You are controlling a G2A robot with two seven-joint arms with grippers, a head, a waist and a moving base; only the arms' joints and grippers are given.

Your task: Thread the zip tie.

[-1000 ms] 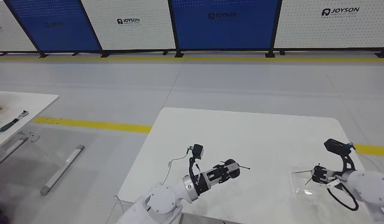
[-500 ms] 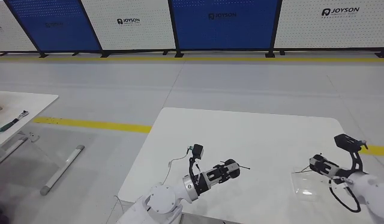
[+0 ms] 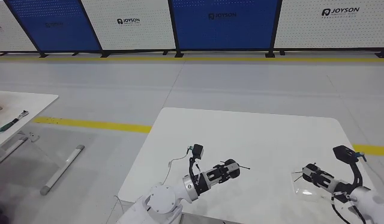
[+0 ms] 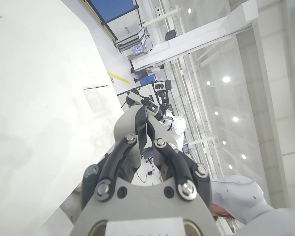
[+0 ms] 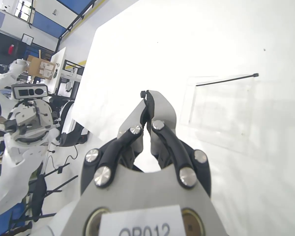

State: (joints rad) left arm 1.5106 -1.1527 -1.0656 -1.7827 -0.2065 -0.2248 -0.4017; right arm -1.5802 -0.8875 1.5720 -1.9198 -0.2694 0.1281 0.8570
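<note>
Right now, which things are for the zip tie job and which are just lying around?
For the job: zip tie in the shut left gripper; second zip tie on the clear tray; right gripper, shut on a black bit, maybe another tie.
Lying around: tool on the side table.

The white table carries a clear tray near its near right corner. A black zip tie lies along the tray's far edge.
</note>
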